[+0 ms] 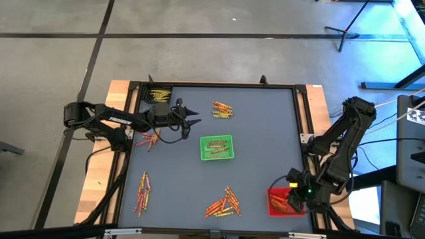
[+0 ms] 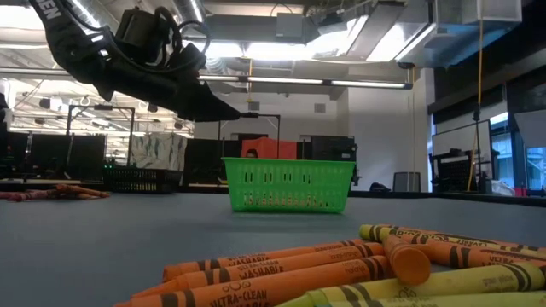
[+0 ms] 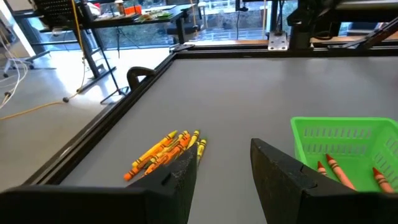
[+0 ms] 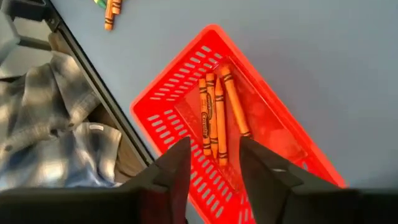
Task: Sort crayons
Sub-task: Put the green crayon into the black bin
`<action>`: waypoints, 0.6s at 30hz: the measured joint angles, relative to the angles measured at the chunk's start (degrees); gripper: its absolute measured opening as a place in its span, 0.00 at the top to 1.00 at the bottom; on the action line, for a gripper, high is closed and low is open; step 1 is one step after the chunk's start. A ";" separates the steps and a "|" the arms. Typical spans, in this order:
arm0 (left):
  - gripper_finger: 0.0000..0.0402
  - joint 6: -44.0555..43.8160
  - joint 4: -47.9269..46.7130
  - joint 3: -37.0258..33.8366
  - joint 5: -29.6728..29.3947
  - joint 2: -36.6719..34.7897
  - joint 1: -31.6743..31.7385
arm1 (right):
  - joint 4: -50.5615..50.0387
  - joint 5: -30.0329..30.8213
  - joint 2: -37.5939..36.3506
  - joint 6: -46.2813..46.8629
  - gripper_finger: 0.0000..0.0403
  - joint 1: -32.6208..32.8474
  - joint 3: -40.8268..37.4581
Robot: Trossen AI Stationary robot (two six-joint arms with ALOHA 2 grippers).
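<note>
Loose crayons lie in piles on the grey table: one at the far middle (image 1: 222,110), one at the left (image 1: 149,138), one at the near left (image 1: 143,192), one at the near middle (image 1: 224,203). The green tray (image 1: 217,147) stands mid-table with a few crayons inside. The red tray (image 4: 186,81) sits at the near right corner, several orange crayons (image 4: 217,118) lying flat on its floor. My right gripper (image 4: 214,155) hangs open above that tray, pointing down, with nothing between its fingers. My left gripper (image 3: 224,168) hovers open and empty at the far left, between the far pile (image 3: 165,152) and the green tray (image 3: 348,149).
A dark tray (image 1: 158,94) with yellow crayons stands at the far left corner. A raised black frame (image 1: 299,119) borders the table. Plaid cloth (image 4: 50,124) lies just beyond the table edge beside the red tray. In the low view, crayons (image 2: 341,273) lie in the foreground.
</note>
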 joint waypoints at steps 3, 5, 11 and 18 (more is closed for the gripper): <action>0.67 0.00 0.01 0.00 0.00 0.00 0.00 | 0.01 3.96 0.00 -4.54 0.63 -0.06 0.01; 0.67 -0.02 0.02 0.00 0.02 0.00 0.00 | -0.02 7.71 0.00 -9.47 0.62 -1.38 0.01; 0.67 0.00 0.43 0.00 0.98 0.00 -0.56 | -2.76 12.38 0.00 -28.16 0.63 -10.36 0.01; 0.67 0.39 2.18 0.00 0.68 0.00 -0.87 | -3.44 22.29 0.00 -56.87 0.65 -25.17 0.01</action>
